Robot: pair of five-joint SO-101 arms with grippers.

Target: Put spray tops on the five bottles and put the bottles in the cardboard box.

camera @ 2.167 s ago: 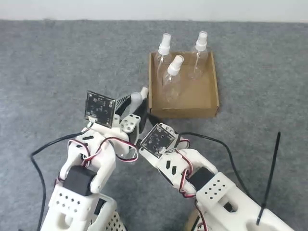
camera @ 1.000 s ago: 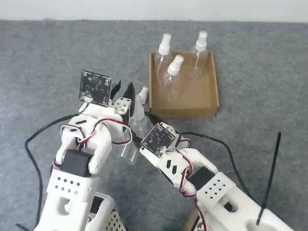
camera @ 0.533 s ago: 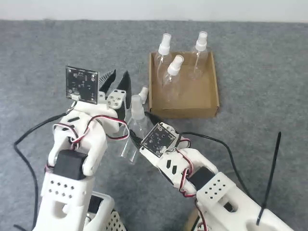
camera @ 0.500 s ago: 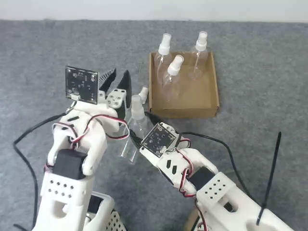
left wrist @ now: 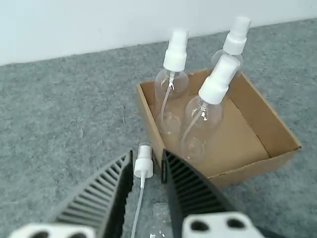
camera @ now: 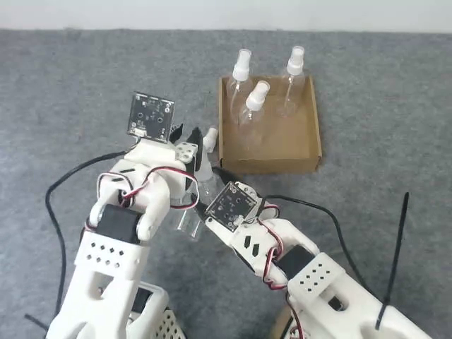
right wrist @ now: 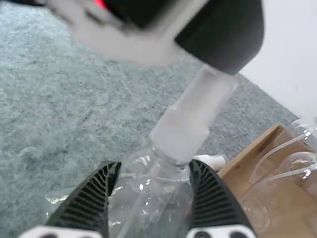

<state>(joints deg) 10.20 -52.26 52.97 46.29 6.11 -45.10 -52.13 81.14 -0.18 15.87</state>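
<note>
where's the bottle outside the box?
High view: bottle tilts just left of the cardboard box's front-left corner, body in the right gripper's jaws, under the left gripper.

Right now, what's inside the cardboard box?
Three clear bottles with white spray tops stand inside the cardboard box. Its near wall hides the inner corner behind it.
</note>
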